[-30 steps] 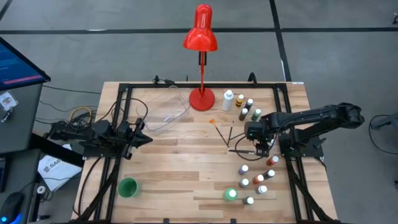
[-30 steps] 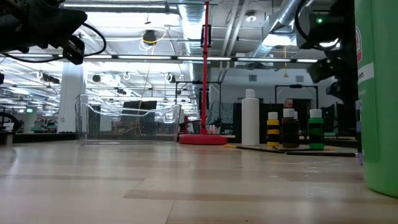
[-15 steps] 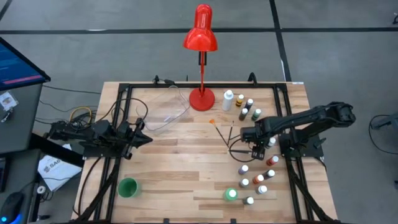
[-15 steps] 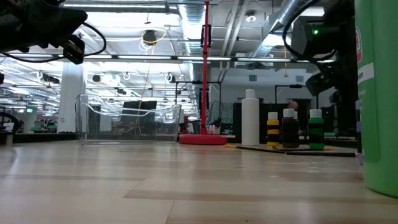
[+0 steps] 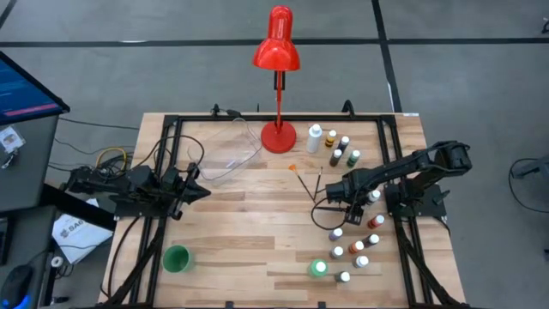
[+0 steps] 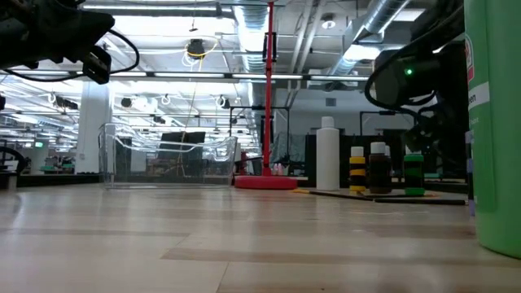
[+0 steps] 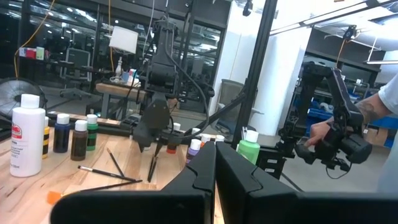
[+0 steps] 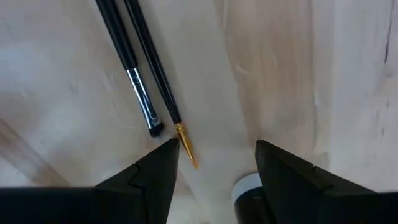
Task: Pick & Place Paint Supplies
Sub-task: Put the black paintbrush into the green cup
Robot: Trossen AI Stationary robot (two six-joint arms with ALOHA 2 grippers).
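Thin dark-handled brushes [image 5: 314,184] lie flat on the wood; the right wrist view shows two of them, one with a silver ferrule [image 8: 140,93], one with a gold tip [image 8: 186,147]. My right gripper [image 5: 344,208] [image 8: 214,165] hovers open just above them, pointing down, with the gold tip and a white bottle cap [image 8: 249,186] between its fingers. Small paint bottles stand in a far group [image 5: 336,149] [image 6: 378,168] and a near group [image 5: 356,244]. My left gripper [image 5: 199,190] [image 7: 213,169] waits shut over the table's left side.
A red desk lamp [image 5: 277,133] stands at the far edge beside a clear container [image 5: 225,156]. A green cup [image 5: 176,257] sits near the left front. A large green bottle [image 5: 319,268] [image 6: 492,122] stands at the near right. Black frame rails run along both sides.
My right gripper has moved down toward the table, staying near the brushes. The left arm has stayed still, and nothing on the table has shifted.
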